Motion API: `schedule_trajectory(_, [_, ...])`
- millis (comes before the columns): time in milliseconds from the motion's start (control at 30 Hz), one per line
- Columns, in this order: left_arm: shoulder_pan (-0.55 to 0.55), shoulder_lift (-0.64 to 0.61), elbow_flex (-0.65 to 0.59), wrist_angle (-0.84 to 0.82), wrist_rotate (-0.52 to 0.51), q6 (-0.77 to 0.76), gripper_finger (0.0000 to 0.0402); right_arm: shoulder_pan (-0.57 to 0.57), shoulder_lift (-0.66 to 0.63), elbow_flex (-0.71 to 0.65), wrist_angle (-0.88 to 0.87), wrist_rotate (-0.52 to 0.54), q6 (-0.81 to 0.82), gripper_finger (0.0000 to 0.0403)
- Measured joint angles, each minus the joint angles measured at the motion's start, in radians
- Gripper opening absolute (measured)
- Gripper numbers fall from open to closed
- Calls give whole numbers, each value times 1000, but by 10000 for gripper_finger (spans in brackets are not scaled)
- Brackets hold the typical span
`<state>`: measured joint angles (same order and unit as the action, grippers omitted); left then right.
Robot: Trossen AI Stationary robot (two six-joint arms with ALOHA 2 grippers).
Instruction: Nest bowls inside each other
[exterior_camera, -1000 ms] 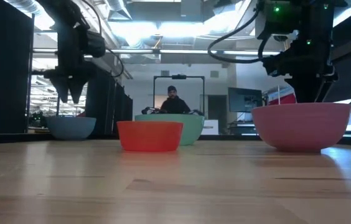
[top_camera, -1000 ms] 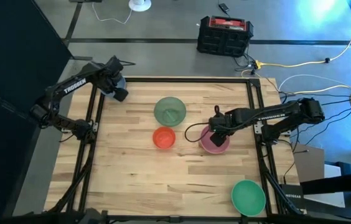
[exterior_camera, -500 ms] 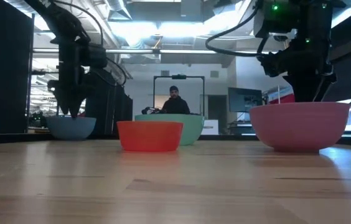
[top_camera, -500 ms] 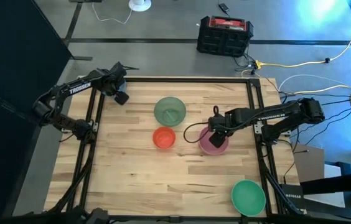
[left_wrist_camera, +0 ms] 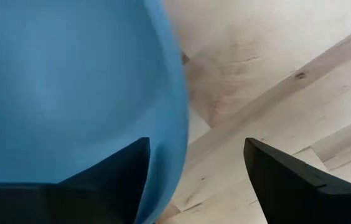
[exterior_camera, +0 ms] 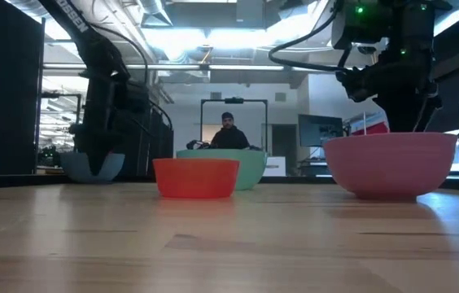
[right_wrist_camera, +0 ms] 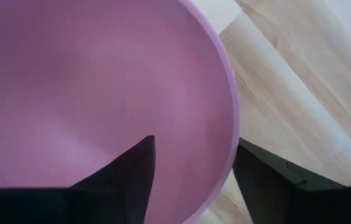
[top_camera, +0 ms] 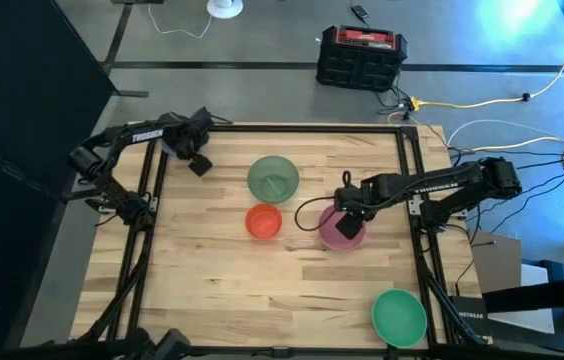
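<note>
The blue-grey bowl (left_wrist_camera: 70, 81) stands on its base at the table's far left corner (exterior_camera: 91, 167). My left gripper (left_wrist_camera: 197, 146) is open and points down over its rim, one finger inside the bowl and one outside, with a gap on both sides. The pink bowl (top_camera: 342, 230) stands right of centre. My right gripper (right_wrist_camera: 194, 143) is open astride its rim in the same way. An orange-red bowl (top_camera: 263, 221) and a green bowl (top_camera: 272, 178) stand mid-table. A second green bowl (top_camera: 399, 316) sits at the near right corner. My right gripper comes at the pink bowl from above, pointing down. Its outer finger (right_wrist_camera: 269, 180) lies close against the outside of the rim (right_wrist_camera: 228, 143), and I cannot tell whether it touches. The inner finger stands clear of the wall. The bowl rests on the table.
Dark frame rails run along the table's left and right edges. A black and red case (top_camera: 361, 55) and cables lie on the floor beyond the far edge. A person (exterior_camera: 228, 130) sits behind the table in the low view. Bare wood spans the table's near half.
My left gripper has come down at the far left corner until its fingers stand astride the blue-grey bowl's rim, and the wrist has rolled a little. The pink bowl has shifted slightly to the left and nearer; the other bowls have stayed where they were.
</note>
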<state>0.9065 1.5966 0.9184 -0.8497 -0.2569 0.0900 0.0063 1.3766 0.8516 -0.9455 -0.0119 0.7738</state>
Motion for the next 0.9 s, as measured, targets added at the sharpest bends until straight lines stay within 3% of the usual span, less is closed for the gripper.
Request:
schedule_trajectory(367, [-24, 4, 0, -43, 0, -1, 104, 0, 0, 0, 2, -36, -33, 33])
schedule_trajectory(900, [-61, -35, 6, -115, 16, 13, 4, 0, 0, -1, 26, -70, -73, 3])
